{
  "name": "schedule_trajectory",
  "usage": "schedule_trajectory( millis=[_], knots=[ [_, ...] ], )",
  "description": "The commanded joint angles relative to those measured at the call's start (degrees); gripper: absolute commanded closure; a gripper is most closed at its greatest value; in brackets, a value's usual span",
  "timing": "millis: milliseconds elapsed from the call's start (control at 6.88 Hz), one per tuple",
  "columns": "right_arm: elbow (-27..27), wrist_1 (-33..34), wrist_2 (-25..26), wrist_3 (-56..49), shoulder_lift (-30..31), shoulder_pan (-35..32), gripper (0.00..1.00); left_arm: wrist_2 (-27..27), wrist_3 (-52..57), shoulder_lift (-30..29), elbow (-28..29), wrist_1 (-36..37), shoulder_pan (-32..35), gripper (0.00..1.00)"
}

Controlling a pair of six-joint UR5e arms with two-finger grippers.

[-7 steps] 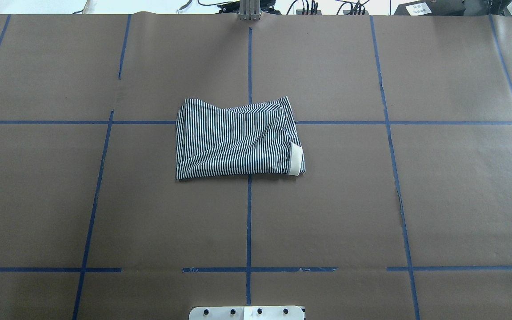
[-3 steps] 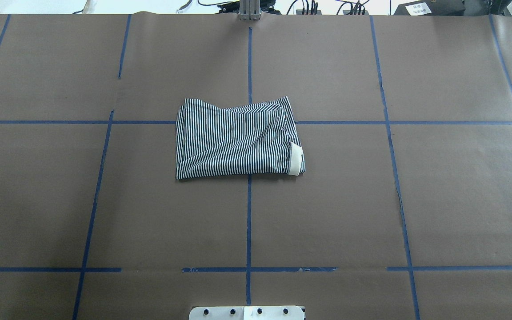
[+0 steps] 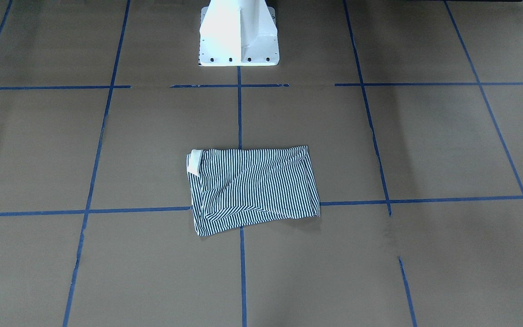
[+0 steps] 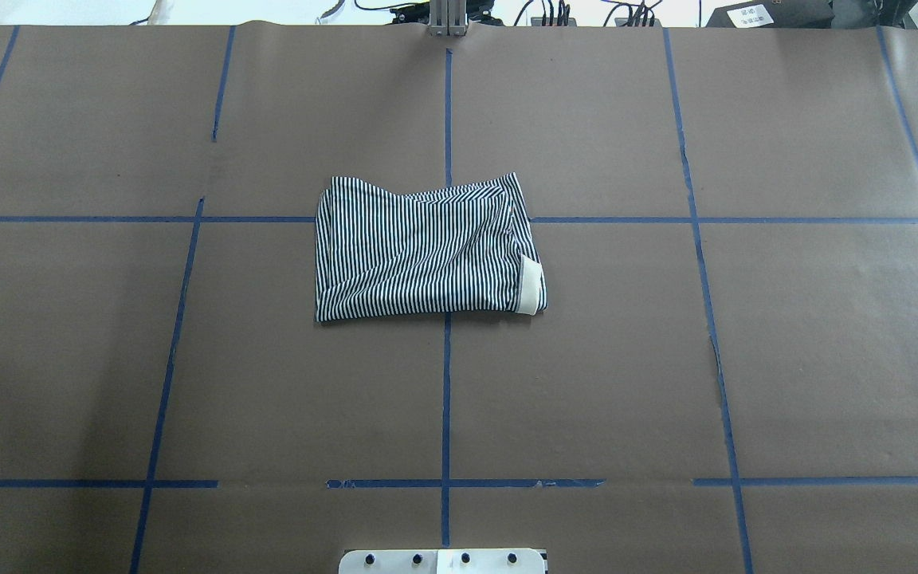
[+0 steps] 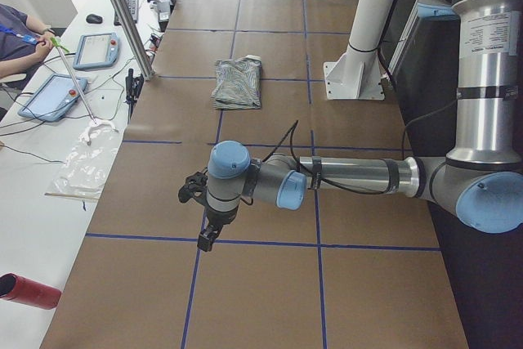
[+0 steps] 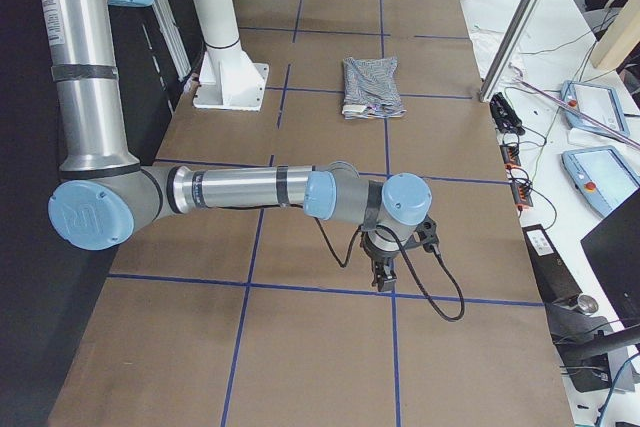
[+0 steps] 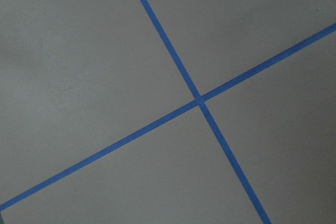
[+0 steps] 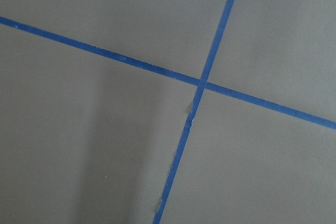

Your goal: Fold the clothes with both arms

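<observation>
I see the striped polo shirt folded into a compact rectangle, flat on the brown-paper surface, about mid-surface, lying across a crossing of the blue tape lines; its cream collar sticks out at the corner nearest the robot, on the robot's right; some creases run across the top layer; nothing touches it. The white pedestal base stands well apart from the shirt. Neither arm shows in the overhead or front-facing views. From the left end, the left arm reaches out high over the surface, left gripper pointing down near a tape line, well apart from the shirt; I cannot tell how its jaws stand. From the right end, the right arm is posed likewise, right gripper pointing down above a tape line, far from the shirt; jaw state again cannot be told. Both wrist cameras show only bare paper and a tape crossing, no fingers in frame.
</observation>
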State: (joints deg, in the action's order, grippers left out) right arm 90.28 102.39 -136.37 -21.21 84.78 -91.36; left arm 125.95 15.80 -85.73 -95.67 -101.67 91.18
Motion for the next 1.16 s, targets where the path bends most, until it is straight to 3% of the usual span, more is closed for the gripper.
schedule_trajectory(
  millis=[0, 1018],
  knots=[
    [0.0, 0.0, 0.0, 6.7, 0.1, 0.0, 0.0, 0.8, 0.1, 1.9, -5.8, 7.7, 3.0, 0.0],
    [-2.4, -2.2, -0.1, 7.0, 2.1, -0.8, 0.0, 4.0, -0.6, 2.1, -4.5, 7.9, 2.3, 0.0]
  ],
)
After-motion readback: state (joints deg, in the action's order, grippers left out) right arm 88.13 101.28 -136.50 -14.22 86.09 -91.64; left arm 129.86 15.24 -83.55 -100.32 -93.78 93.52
